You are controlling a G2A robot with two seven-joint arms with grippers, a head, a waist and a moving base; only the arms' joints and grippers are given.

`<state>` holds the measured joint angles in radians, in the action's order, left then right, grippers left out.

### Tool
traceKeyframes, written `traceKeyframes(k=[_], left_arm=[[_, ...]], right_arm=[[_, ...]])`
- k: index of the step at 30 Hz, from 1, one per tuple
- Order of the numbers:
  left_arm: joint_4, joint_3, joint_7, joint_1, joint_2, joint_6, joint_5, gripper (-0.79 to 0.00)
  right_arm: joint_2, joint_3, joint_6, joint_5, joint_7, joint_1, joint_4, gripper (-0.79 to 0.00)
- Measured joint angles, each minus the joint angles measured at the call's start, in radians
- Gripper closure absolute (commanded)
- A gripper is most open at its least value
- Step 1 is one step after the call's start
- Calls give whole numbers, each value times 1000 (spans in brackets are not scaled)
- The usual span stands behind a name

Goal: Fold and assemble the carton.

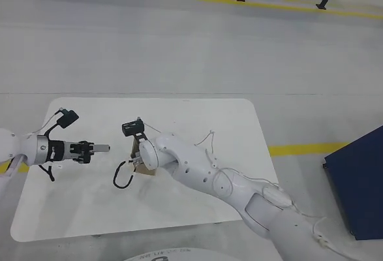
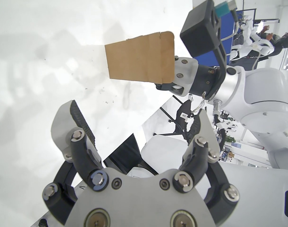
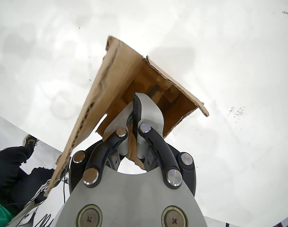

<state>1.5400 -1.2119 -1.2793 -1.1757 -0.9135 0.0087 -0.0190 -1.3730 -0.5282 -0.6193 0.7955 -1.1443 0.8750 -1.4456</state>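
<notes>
Right wrist view, nearest first: found the right gripper [image 3: 134,112] clenched on one wall of the carton [image 3: 120,76] at frame centre, one finger inside the brown shell and the other outside. Saw the carton half formed, open side facing the lens, a long loose flap trailing toward the lower left of the frame, with the white table [image 3: 229,48] behind. Could not tell whether the cardboard touched the table.

Left wrist view: found the left gripper [image 2: 136,109] released, fingers spread wide in the lower half of the frame, holding nothing. Beyond it, saw the carton's closed face at centre frame, well apart from those fingers and pinched at its right edge.

Top view: placed the carton at centre frame, with the left gripper to its left, pointing at it across bare table.

Judged the step in hand as bringing the free gripper in to fold the loose flap. Called for a firm clamp on the right side, so the shell would not twist. Called for a square approach, contact near the crease rather than the flap's tip, then a slow press along the fold line. Risked crushing the thin wall with a hard push, or knocking the black camera block [image 2: 200,29] at upper right.
</notes>
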Motion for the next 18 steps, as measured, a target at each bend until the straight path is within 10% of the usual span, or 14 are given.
traceKeyframes(k=[18], left_arm=[[-25, 18, -15, 9, -2, -28, -7, -785]], right_arm=[[-31, -6, -20, -34, -16, -35, 91, 0]])
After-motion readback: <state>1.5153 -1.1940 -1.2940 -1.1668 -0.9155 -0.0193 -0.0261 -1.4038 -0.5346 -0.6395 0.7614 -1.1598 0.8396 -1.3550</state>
